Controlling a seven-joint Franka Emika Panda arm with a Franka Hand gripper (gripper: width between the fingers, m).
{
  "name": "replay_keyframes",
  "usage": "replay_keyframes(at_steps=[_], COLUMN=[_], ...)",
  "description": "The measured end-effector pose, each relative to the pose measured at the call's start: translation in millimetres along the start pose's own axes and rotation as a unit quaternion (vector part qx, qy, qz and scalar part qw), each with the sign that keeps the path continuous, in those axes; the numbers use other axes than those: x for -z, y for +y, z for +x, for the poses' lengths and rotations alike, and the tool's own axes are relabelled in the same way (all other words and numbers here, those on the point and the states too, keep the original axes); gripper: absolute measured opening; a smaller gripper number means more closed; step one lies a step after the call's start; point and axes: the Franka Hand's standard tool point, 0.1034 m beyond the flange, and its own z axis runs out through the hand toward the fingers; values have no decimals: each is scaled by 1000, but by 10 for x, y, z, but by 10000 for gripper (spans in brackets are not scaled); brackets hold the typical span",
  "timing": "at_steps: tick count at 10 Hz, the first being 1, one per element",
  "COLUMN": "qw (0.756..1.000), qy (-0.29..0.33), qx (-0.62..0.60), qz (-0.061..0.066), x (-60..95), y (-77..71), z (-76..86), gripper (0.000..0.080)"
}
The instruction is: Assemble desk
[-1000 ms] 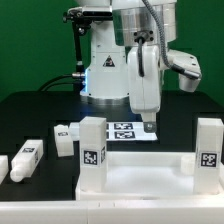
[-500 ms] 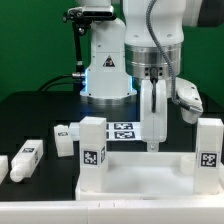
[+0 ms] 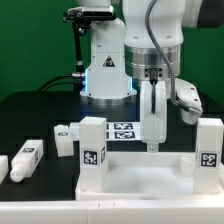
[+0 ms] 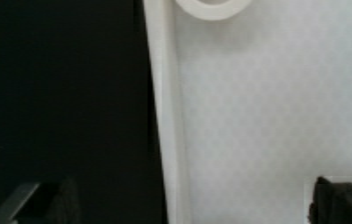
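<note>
Tabletop (image 3: 140, 178) sits at the table's (image 3: 30, 110) front edge. One leg (image 3: 92, 148) stands on its front corner at the exterior view's left, a second leg (image 3: 208, 148) on the front right corner. Marker board (image 3: 125, 130) lies just behind, loose legs (image 3: 28, 154) off left, and the gripper (image 3: 152, 146) is over the tabletop's rear edge.

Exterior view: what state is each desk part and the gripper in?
gripper: open, empty, over the edge of the tabletop panel
tabletop panel: lying flat, rim up
leg at exterior view's left: upright on panel corner
leg at exterior view's right: upright on panel corner
loose leg and second loose leg: off the panel, unattached
</note>
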Motion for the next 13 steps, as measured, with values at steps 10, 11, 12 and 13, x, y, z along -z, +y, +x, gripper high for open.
replay_keyframes(at_steps=[10, 11, 12, 13], qw=[999, 999, 999, 999], qy=[34, 34, 34, 34], qx=[14, 14, 14, 14], qz=[-1, -1, -1, -1], x=[-526, -529, -529, -529], y=[272, 274, 271, 272], z=[-41, -41, -40, -40], gripper=[390, 390, 242, 242])
